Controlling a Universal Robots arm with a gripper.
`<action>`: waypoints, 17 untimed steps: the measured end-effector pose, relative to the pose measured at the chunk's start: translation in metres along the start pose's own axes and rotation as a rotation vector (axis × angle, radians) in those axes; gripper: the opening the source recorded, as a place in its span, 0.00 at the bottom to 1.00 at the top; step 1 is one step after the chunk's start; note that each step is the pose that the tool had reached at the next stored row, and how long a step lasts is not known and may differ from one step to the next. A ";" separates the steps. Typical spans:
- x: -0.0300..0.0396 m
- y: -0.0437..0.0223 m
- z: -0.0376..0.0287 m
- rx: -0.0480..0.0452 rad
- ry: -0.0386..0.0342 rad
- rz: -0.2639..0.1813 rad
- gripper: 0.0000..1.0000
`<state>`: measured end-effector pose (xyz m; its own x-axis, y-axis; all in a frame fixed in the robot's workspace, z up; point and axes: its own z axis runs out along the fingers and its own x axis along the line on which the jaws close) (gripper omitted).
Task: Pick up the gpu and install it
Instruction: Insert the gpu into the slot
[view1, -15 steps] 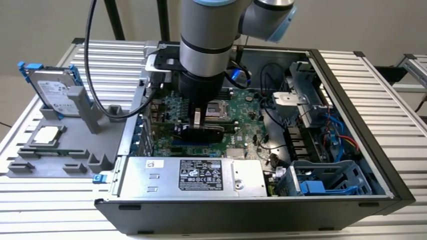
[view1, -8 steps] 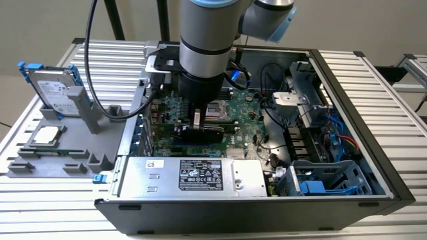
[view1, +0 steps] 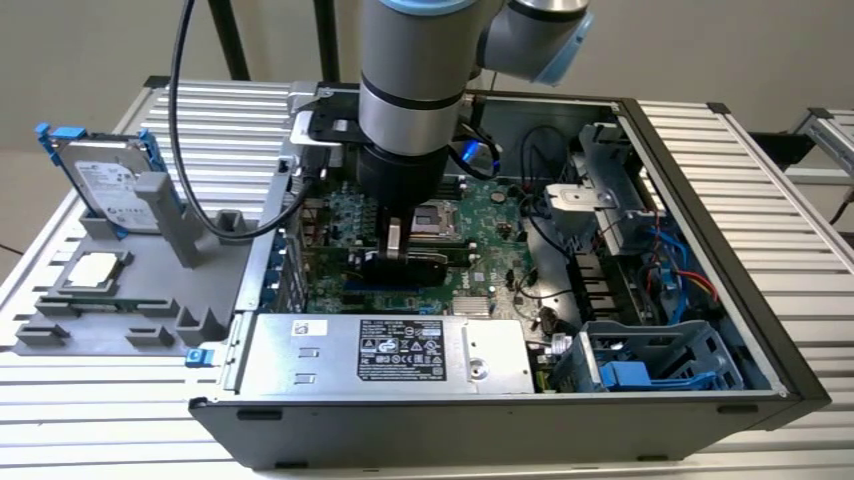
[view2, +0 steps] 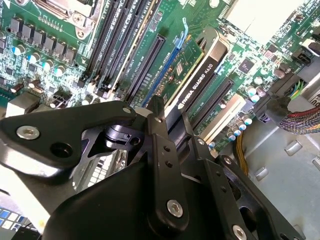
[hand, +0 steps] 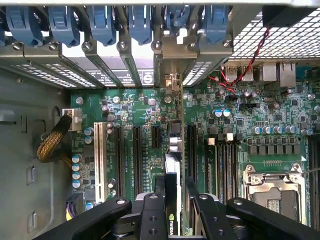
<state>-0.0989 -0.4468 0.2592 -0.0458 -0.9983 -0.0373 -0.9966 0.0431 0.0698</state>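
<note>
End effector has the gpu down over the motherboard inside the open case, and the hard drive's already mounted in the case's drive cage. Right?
Not quite. The hard drive is not in the case's drive cage: in the exterior view it stands upright in the grey fixture outside the case, on that view's left. The rest holds: the end effector grips the gpu over the motherboard inside the open case.

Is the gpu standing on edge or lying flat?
On edge: the gpu stands upright on the motherboard, gripped by the gripper.
</note>
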 end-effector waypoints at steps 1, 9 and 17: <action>0.0001 0.0000 -0.0002 0.0000 -0.0001 0.000 0.00; 0.0025 0.0002 -0.0014 -0.0004 0.0003 0.000 0.00; 0.0028 0.0036 0.0004 -0.0003 0.0003 0.000 0.00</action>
<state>-0.1027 -0.4494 0.2589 -0.0456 -0.9983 -0.0370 -0.9966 0.0429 0.0701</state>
